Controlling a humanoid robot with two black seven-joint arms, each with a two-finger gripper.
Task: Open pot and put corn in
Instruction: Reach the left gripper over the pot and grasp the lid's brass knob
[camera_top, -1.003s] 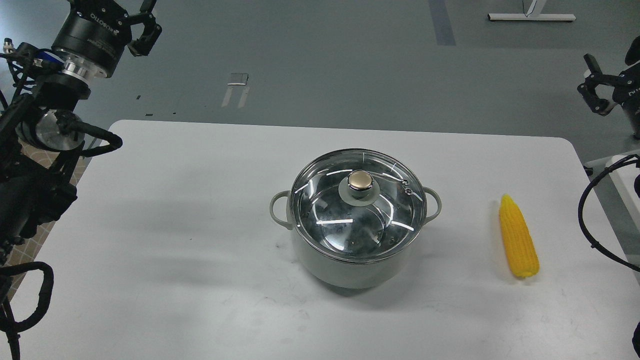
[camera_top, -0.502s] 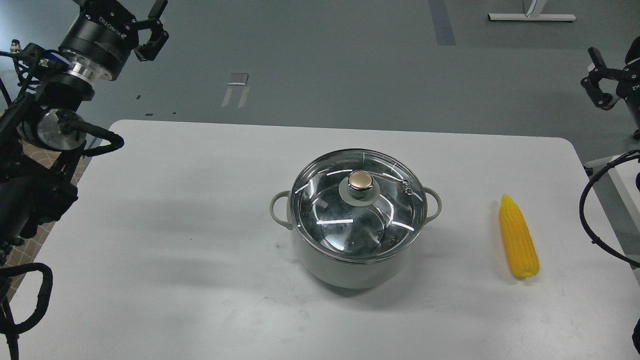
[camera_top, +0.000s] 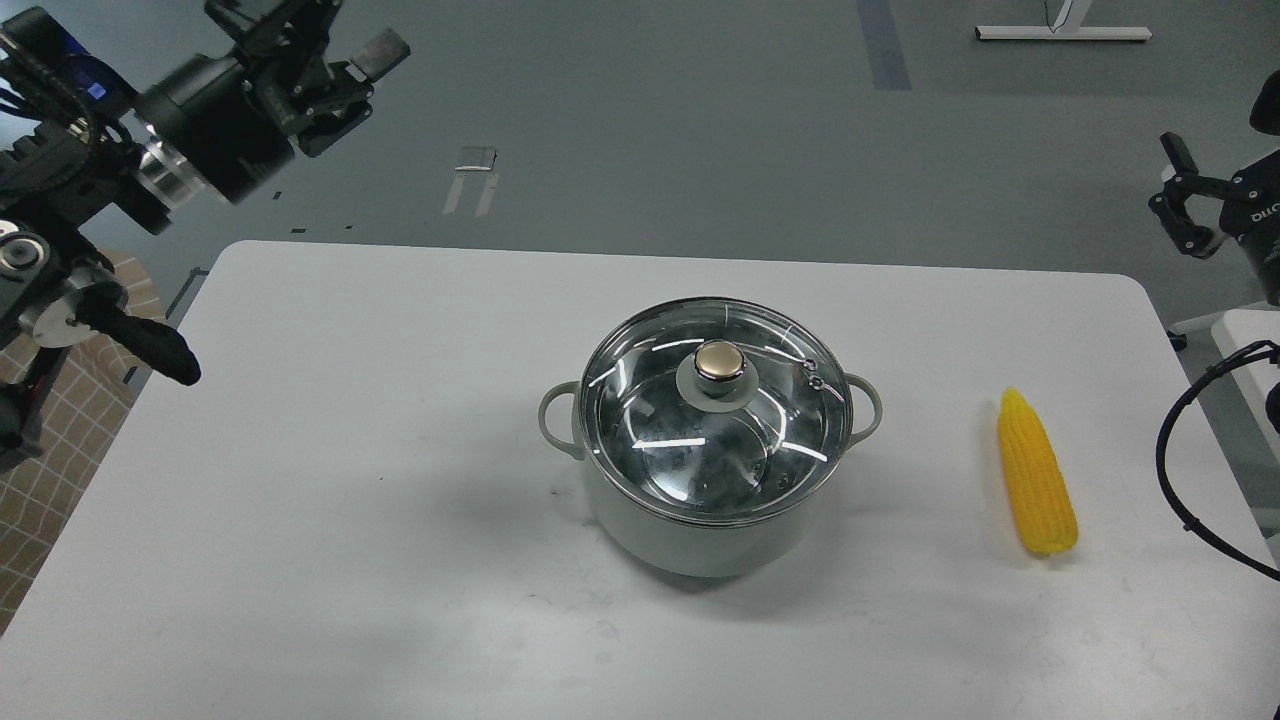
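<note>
- Broadly, the white table (camera_top: 330, 480) carried everything, and by the look of it none of the task was done: lid on, cob outside.
- The pot (camera_top: 700, 530) stood near the table's middle, closed by its glass lid (camera_top: 715, 430), whose gold knob (camera_top: 719, 362) sat free of any grip.
- The corn (camera_top: 1036, 474) lay flat to the right of the pot, well apart from it, pointed end away from the robot.
- The left gripper (camera_top: 335, 50) hung above the floor beyond the table's far-left corner, fingers parted and holding nothing, well apart from the knob.
- The right gripper (camera_top: 1180, 195) hovered off the table's right edge, beyond the corn; its fingers stood open and empty.
- Lifting the lid came first, I judged; then carrying the corn in.
</note>
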